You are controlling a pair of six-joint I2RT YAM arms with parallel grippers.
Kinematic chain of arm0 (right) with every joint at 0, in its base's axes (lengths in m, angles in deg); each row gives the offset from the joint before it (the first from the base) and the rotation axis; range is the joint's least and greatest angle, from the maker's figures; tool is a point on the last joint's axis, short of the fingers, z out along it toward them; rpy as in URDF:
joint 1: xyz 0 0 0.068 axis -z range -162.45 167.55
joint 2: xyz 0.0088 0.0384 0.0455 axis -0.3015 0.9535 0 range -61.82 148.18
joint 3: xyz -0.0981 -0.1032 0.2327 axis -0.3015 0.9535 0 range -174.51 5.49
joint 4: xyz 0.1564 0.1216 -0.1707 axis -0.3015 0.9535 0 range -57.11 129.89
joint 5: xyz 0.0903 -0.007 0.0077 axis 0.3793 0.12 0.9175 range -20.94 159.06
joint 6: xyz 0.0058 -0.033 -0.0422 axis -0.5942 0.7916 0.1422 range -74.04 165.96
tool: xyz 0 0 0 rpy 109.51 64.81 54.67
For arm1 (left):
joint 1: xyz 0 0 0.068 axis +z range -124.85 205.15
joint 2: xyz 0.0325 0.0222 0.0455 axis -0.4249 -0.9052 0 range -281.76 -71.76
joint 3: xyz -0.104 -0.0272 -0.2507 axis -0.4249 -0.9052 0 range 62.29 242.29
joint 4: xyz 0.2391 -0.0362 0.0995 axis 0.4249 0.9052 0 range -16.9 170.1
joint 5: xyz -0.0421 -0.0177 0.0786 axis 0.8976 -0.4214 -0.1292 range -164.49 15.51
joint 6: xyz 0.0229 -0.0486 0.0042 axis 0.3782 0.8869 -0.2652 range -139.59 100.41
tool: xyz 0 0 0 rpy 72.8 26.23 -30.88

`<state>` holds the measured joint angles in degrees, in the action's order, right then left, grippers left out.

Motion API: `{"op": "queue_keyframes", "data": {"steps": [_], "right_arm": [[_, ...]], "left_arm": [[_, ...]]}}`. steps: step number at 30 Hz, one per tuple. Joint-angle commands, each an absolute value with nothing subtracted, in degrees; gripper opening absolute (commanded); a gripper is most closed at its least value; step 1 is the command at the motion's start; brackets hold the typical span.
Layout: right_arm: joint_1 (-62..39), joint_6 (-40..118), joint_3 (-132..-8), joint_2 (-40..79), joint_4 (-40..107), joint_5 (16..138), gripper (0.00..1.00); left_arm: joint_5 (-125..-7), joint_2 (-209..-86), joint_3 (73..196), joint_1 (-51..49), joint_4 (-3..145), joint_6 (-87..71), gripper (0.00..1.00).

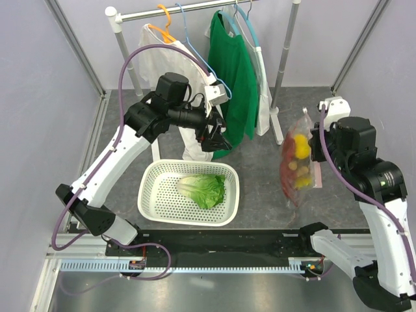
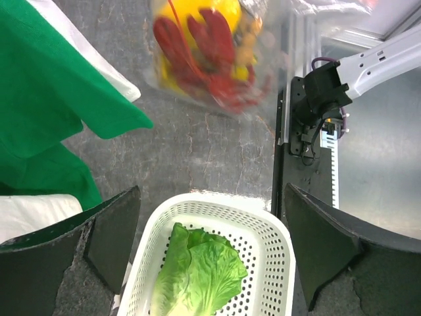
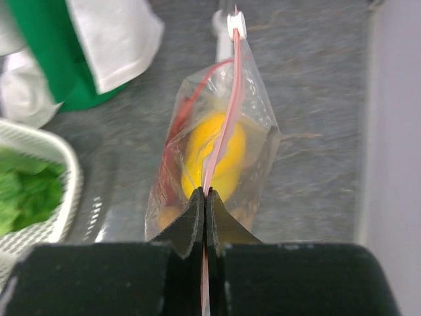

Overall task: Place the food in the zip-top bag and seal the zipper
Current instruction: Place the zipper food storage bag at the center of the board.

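The clear zip-top bag (image 1: pixel 297 162) hangs at the right, holding yellow fruit, the red lobster and brown longans; it also shows in the left wrist view (image 2: pixel 210 52). My right gripper (image 3: pixel 205 195) is shut on the bag's pink zipper (image 3: pixel 223 125), which runs away from the jaws with its white slider (image 3: pixel 235 24) at the far end. The green lettuce (image 1: pixel 203 189) lies in the white basket (image 1: pixel 156 175), also seen in the left wrist view (image 2: pixel 197 273). My left gripper (image 2: pixel 210 250) is open and empty, high above the basket's far side.
A clothes rack (image 1: pixel 195 10) at the back carries a white shirt (image 1: pixel 162 58) and a green shirt (image 1: pixel 233 71). The green shirt hangs close to my left gripper. The right arm's base (image 2: pixel 316 99) stands by the table's near edge.
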<state>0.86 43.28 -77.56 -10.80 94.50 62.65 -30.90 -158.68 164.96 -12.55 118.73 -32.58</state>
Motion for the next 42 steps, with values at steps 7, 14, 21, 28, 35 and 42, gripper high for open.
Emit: {"op": "queue_keyframes", "data": {"steps": [7, 14, 21, 28, 35, 42], "right_arm": [[1.0, 63.4, -73.7, -8.6, 89.1, 41.4, 0.0], [1.1, 64.6, -60.4, -14.0, 85.5, 49.7, 0.0], [-0.5, 62.7, -53.7, -13.8, 83.0, 61.0, 0.0], [-0.5, 59.4, -54.0, -8.8, 82.5, 73.7, 0.0], [-0.3, 53.4, -55.6, -4.4, 81.8, 73.6, 0.0], [2.7, 65.2, -60.3, -8.3, 81.2, 58.1, 0.0]], "left_arm": [[-31.1, -156.7, 162.2, -12.0, 116.2, -30.8, 0.97], [-32.8, -154.3, 158.3, -11.5, 114.9, -30.5, 0.98], [-34.1, -151.1, 154.0, -8.2, 114.9, -28.8, 1.0], [-34.7, -148.2, 150.7, -5.2, 114.8, -28.8, 1.0], [-34.8, -147.6, 150.8, -3.9, 115.2, -29.7, 1.0], [-34.1, -147.6, 151.1, -3.3, 115.2, -30.4, 1.0]]}}
